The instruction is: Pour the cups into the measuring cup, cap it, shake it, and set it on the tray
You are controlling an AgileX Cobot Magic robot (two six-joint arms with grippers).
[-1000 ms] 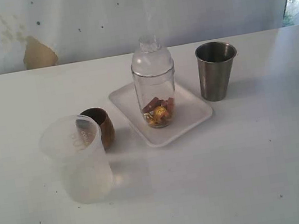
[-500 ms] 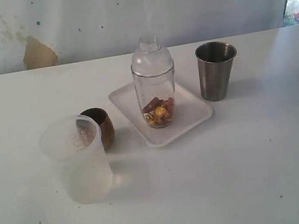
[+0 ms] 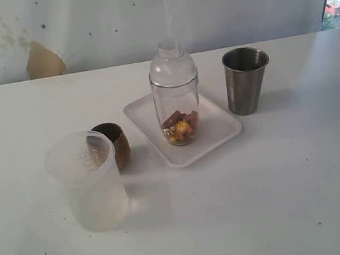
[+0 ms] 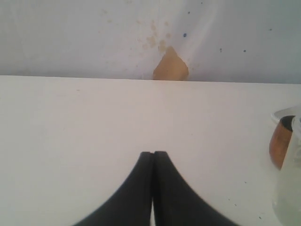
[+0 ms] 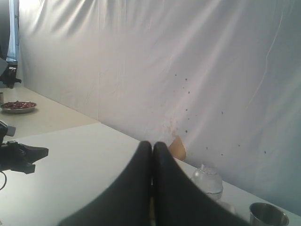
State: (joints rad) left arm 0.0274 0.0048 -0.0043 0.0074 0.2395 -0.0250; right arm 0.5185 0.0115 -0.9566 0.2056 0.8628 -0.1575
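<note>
The clear measuring cup [image 3: 177, 103] stands upright on the white tray [image 3: 219, 134], closed by a domed cap [image 3: 171, 62], with brown and gold pieces at its bottom. The brown wooden cup [image 3: 113, 144] sits left of the tray. The steel tumbler [image 3: 246, 80] stands right of the tray. Neither arm shows in the exterior view. My left gripper [image 4: 153, 153] is shut on nothing above bare table, with the wooden cup [image 4: 280, 145] off to one side. My right gripper [image 5: 152, 143] is shut and empty, far from the capped cup [image 5: 207, 181] and the tumbler [image 5: 268, 215].
A frosted translucent beaker [image 3: 89, 181] stands in front of the wooden cup near the table's front left. A white cloth backdrop with a tan patch [image 3: 43, 61] hangs behind the table. In the right wrist view, a dish of dark items [image 5: 18, 107] sits on another table.
</note>
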